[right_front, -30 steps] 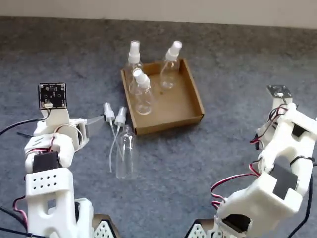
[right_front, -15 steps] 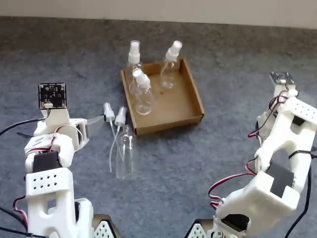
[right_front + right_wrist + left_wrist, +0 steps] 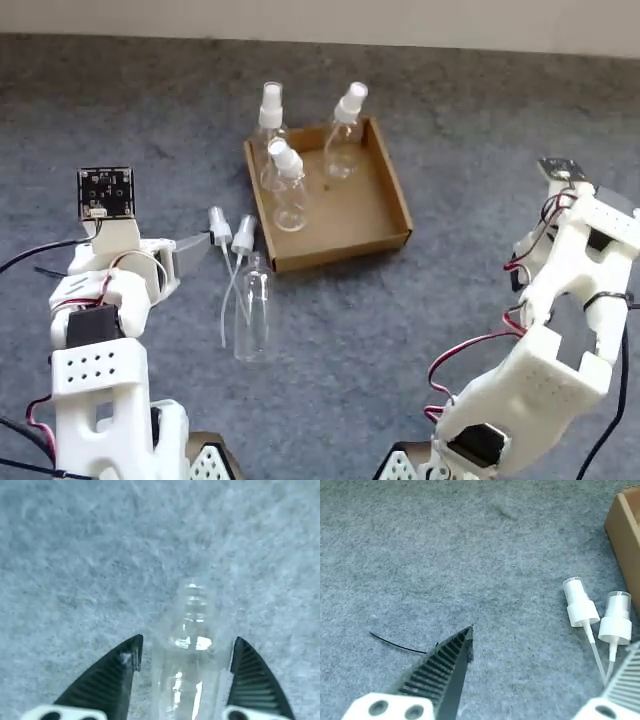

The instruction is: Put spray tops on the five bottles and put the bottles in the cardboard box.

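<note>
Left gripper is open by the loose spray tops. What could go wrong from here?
The two loose spray tops lie close together, tubes converging, so the open left gripper may catch both or flick one away. The uncapped bottle lying on its side beside those tubes could roll if bumped. The clear bottle at the right gripper is smooth and might slip during capping.

- Clear bottle: its base end is cut off by the picture's edge.
- Cardboard box: mostly cut off by the left wrist view's edge.
- Two spray tops: tube ends hidden behind the left gripper.
</note>
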